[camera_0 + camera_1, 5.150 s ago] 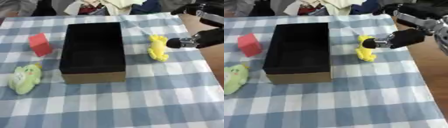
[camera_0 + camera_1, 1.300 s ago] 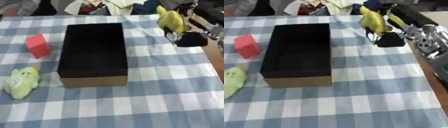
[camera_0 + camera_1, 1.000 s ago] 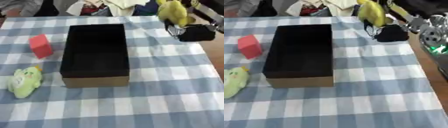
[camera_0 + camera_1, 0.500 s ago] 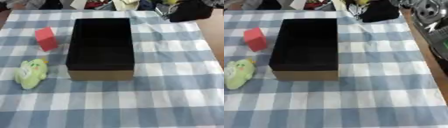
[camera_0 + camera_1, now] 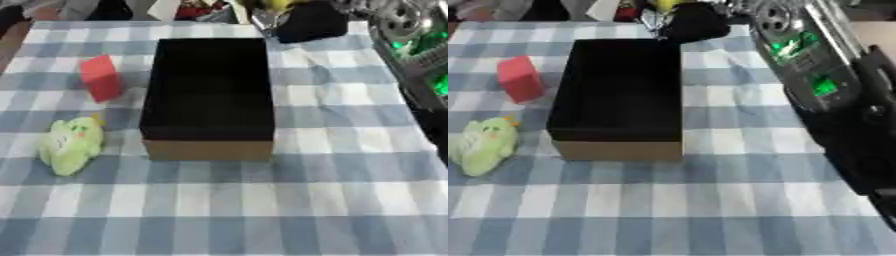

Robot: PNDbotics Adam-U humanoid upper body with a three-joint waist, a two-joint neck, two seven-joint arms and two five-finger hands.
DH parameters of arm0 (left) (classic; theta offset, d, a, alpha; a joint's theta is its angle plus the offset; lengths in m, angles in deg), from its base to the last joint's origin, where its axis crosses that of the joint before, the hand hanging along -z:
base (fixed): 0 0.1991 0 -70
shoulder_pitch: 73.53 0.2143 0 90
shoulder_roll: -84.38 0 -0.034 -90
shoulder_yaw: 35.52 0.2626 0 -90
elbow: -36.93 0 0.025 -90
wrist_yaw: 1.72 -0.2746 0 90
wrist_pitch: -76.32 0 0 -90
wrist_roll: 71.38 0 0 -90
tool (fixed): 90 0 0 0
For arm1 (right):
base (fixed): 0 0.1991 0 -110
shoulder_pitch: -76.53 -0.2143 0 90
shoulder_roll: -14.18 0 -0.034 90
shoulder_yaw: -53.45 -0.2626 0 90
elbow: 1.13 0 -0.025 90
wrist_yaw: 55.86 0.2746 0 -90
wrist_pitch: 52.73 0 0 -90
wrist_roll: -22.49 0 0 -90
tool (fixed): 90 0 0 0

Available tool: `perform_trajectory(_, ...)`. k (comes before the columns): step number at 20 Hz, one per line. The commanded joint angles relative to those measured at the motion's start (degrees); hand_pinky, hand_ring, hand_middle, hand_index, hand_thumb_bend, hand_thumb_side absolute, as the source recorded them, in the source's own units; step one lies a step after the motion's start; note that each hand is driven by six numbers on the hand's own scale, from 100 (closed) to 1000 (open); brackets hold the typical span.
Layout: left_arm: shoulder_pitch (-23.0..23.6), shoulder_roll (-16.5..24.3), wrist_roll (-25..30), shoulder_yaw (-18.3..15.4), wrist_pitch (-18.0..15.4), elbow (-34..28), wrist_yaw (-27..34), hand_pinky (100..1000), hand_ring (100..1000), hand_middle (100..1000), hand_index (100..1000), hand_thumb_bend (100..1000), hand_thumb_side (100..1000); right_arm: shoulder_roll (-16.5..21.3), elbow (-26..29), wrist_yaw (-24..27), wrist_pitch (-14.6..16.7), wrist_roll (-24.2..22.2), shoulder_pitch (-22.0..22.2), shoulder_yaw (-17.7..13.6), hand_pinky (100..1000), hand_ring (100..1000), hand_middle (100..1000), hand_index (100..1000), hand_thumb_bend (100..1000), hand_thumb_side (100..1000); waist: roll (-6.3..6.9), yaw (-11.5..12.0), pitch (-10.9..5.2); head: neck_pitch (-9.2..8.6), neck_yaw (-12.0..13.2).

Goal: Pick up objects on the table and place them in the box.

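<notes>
The right arm [image 5: 815,70] reaches in from the right side toward the far edge, silver casing with green lights along the forearm, ending in the black right hand [image 5: 696,21] at the box's far right corner. A bit of yellow toy [image 5: 667,5] shows at the top of the hand; it seems held there, but whether the fingers curl round it cannot be told. Just below and left of the hand sits the box [image 5: 210,90], rectangular cardboard with a black inside. Well left of the hand, a red block [image 5: 102,77] stands on the blue checked cloth [image 5: 262,210], and nearer, a soft green plush toy [image 5: 70,145] lies beside the box.
</notes>
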Motion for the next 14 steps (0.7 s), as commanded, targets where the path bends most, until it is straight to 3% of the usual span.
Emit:
perform_trajectory(1, -0.91, 1.55, -0.08, -0.37, -0.21, -0.90, -0.21, 720, 920, 836, 866, 157, 1000, -2.89, -2.59, -4.26, 0.52, 1.34, -0.92, -0.08, 820, 837, 808, 835, 100, 543, 0.26, 0.10, -1.51, -0.46, -0.16)
perform_trajectory(5, -1.11, 1.44, 0.01, -0.28, -0.23, -0.90, -0.19, 720, 920, 836, 866, 159, 1000, -5.89, -6.08, -7.69, 1.47, 2.46, -0.43, 0.55, 821, 840, 810, 836, 100, 536, 0.33, 0.17, -1.43, -1.12, -0.10)
perform_trajectory(14, -1.29, 1.47, -0.05, -0.27, -0.13, -0.90, -0.23, 719, 919, 836, 866, 161, 1000, -9.04, -9.01, -10.42, 4.12, 0.88, 1.23, 2.87, 830, 853, 823, 846, 100, 521, 0.26, -0.01, -1.40, -0.57, 0.25)
